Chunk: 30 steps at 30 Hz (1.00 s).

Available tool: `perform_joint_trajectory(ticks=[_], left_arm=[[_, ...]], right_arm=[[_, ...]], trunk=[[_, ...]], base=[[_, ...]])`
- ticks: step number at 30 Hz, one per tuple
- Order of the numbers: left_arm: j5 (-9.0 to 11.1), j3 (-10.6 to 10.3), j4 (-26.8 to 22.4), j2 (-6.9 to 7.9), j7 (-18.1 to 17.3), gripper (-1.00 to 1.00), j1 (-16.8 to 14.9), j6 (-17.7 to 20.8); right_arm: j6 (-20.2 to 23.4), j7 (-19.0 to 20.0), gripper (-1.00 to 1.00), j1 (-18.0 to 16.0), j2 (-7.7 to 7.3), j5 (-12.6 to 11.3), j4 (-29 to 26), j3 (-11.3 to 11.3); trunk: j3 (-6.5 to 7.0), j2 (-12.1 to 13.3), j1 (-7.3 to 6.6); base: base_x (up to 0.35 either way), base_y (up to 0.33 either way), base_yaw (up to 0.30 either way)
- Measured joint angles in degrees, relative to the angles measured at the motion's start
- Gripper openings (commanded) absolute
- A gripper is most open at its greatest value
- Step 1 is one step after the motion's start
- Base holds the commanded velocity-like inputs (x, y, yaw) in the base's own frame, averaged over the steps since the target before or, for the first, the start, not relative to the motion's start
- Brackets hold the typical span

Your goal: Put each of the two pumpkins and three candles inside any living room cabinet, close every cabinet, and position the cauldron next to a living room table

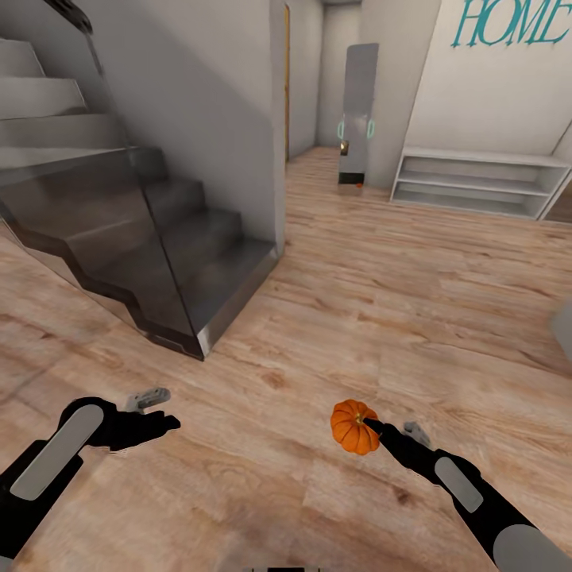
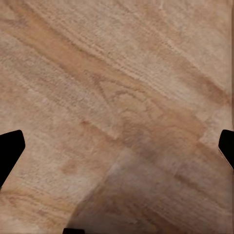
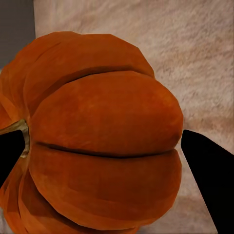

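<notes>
Pumpkin [image 1: 354,427] sits clamped in right tool [image 1: 373,429] above wood floor [image 1: 334,318].

This was a home interior, an open hallway. Light wood plank flooring [image 1: 373,302] ran throughout. A grey staircase [image 1: 119,214] with a glass side panel rose at the left. At the far right, teal "HOME" lettering [image 1: 508,22] hung above a low white shelf unit [image 1: 477,184].

Pumpkin [image 1: 355,427]: deep orange, darker in the rib grooves, stem tan-green; floor [image 1: 342,318]: light brown wood-grain planks; stairs [image 1: 159,238]: dark grey with paler upper treads; shelf [image 1: 477,184]: pale grey-white; wall lettering [image 1: 512,22]: teal on white; right tool [image 1: 373,429]: black; left tool [image 1: 163,425]: black.
</notes>
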Motion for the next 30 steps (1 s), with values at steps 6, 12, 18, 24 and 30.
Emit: perform_joint_trajectory(ticks=[6,12,18,24,30], left_arm=[[0.01,0.0,0.07,0.0,0.01,1.0,0.0,0.0],[0.0,0.05,0.09,0.01,-0.04,1.0,-0.02,0.02],[-0.01,0.06,0.11,0.0,-0.09,1.0,-0.03,0.07],[-0.01,0.0,0.05,-0.01,-0.03,1.0,-0.06,0.02],[-0.01,0.06,-0.07,-0.01,-0.09,1.0,-0.03,0.03]], right_arm=[[-0.03,0.12,-1.0,-0.01,0.0,-0.11,0.05,-0.02],[-0.05,0.21,-1.0,-0.01,0.0,-0.19,0.07,-0.1],[-0.05,0.93,-1.0,0.01,0.0,-0.25,0.04,-0.13],[-0.07,2.29,-1.0,0.01,-0.01,-0.17,0.1,-0.13],[-0.09,2.39,-1.0,0.02,-0.01,-0.08,0.14,-0.11]], trunk=[[0.0,0.0,0.02],[0.0,0.0,0.03],[0.0,0.0,0.03],[0.0,0.0,0.01],[0.0,0.0,0.03]], base=[[0.169,0.0,0.0],[0.013,0.0,0.0],[0.007,0.0,-0.16],[0.17,0.0,-0.271],[0.025,0.0,-0.28]])
